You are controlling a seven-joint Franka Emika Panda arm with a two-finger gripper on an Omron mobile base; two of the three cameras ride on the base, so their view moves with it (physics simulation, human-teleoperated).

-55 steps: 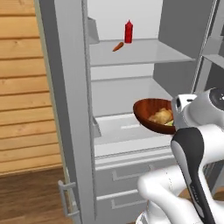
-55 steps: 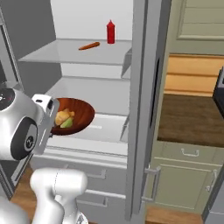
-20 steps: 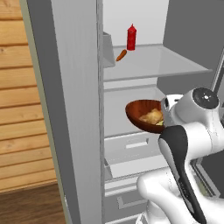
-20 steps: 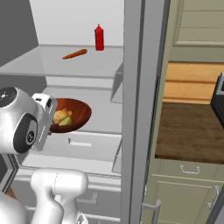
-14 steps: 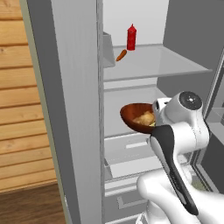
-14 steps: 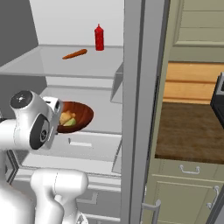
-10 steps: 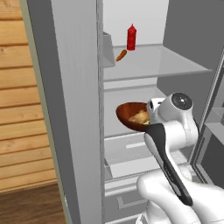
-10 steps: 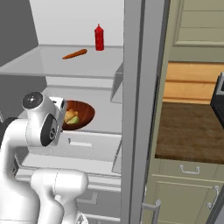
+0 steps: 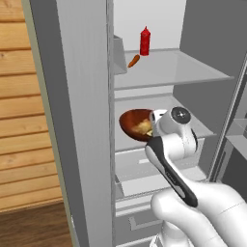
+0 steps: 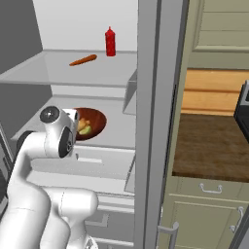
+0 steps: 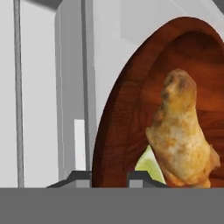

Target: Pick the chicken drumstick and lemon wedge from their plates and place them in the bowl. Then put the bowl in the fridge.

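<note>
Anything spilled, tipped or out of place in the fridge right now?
One thing stands out. The bowl is tipped, gripper shut on its rim, chicken drumstick and lemon wedge inside. Red bottle upright and carrot flat on the shelf above.

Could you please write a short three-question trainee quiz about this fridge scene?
1. True or false: the wooden bowl holds both the chicken drumstick and the lemon wedge.
2. What stands on the upper fridge shelf beside the carrot? A) red bottle B) milk carton C) jar
3. Fill in: the end effector is shut on the bowl's ____.

Key: 1 true; 2 A, the red bottle; 3 rim.
</note>
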